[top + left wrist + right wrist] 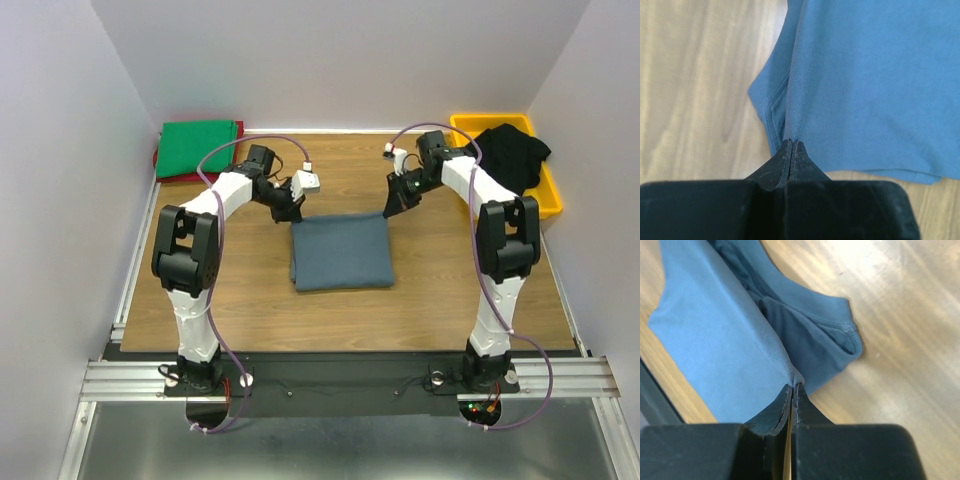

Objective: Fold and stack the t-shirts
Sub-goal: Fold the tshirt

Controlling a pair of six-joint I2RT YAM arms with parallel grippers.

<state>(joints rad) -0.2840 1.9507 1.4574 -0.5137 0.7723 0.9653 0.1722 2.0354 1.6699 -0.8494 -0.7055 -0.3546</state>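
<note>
Slate blue-grey t-shirt [340,253] lay folded centrally on the tabletop [250,310]; left hand [292,214] and right hand [389,211] each clenched on one far corner, seemingly to tug the shirt a little toward the back and let go.

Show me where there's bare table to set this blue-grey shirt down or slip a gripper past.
Bare wood: the far strip between the green shirt and the yellow bin; the near strip of table between the blue-grey shirt and the arm bases. Crowded: the shirt's far edge, pinched by left gripper and right gripper, and both far corners.
</note>
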